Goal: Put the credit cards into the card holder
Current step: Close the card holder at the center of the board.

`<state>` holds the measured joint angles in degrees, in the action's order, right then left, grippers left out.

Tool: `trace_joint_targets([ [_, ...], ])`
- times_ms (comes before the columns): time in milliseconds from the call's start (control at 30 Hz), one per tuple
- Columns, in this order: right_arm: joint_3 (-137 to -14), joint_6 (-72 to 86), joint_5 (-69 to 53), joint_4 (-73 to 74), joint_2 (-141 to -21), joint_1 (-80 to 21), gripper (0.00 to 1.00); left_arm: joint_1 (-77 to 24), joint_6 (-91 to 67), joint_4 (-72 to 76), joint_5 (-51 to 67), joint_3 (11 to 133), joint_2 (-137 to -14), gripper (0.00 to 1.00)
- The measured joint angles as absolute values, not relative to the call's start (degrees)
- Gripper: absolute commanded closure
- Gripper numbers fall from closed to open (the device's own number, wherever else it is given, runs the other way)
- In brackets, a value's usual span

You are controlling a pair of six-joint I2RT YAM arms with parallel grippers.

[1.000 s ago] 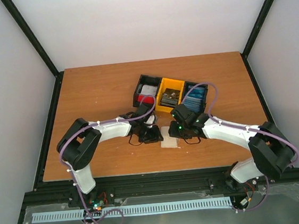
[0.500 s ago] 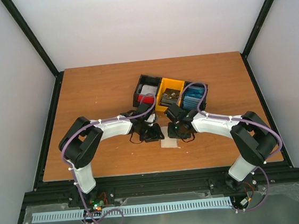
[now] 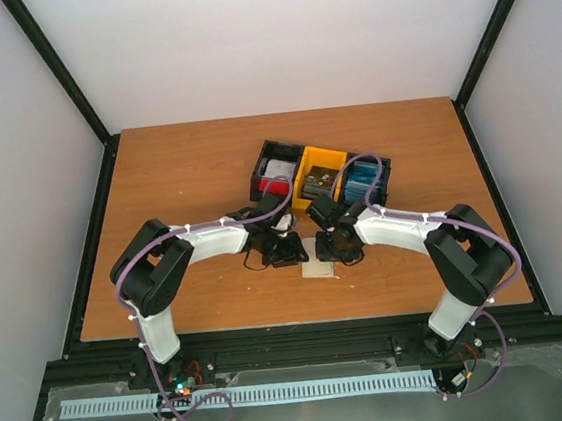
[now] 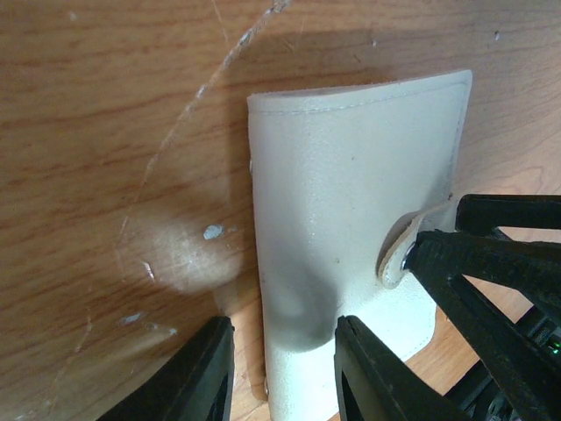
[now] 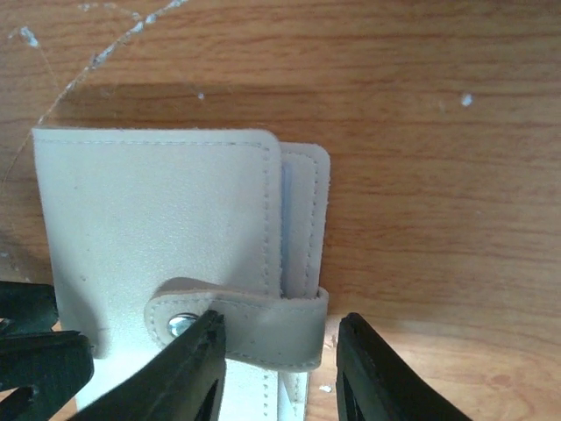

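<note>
The beige card holder (image 3: 319,268) lies folded on the table between both grippers. In the left wrist view my left gripper (image 4: 282,338) is open astride the card holder's (image 4: 351,167) left edge, one finger over the leather and one over the wood. My right gripper (image 5: 279,329) is open around the snap tab (image 5: 254,331), its left finger beside the metal snap, the card holder (image 5: 158,210) below it. The credit cards lie in the bins: silver-and-red (image 3: 275,176), dark grey (image 3: 318,180), pale blue (image 3: 362,182). From above, the left gripper (image 3: 288,253) and right gripper (image 3: 339,249) flank the holder.
A black-and-yellow three-compartment bin tray (image 3: 300,154) stands just behind the grippers. The right gripper's black fingers (image 4: 491,263) show at the right of the left wrist view, touching the tab. Scratches mark the wooden table (image 3: 177,181).
The right arm has lowered and turned its gripper at the card holder's tab side. The left arm has hardly moved.
</note>
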<state>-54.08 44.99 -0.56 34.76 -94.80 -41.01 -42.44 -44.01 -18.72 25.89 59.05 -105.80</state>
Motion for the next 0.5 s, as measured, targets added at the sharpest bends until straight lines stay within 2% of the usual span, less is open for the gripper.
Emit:
trace_joint_targets([
  [233,-53.04,44.75,-0.56,33.56,-91.39,-40.84,0.48,-42.37,-43.59,-18.65,25.98,58.96,-105.65,0.66],
  [500,-45.5,45.67,-4.82,25.15,-82.52,-37.17,0.44,-41.93,-41.8,-19.64,25.47,59.37,-105.73,0.75],
])
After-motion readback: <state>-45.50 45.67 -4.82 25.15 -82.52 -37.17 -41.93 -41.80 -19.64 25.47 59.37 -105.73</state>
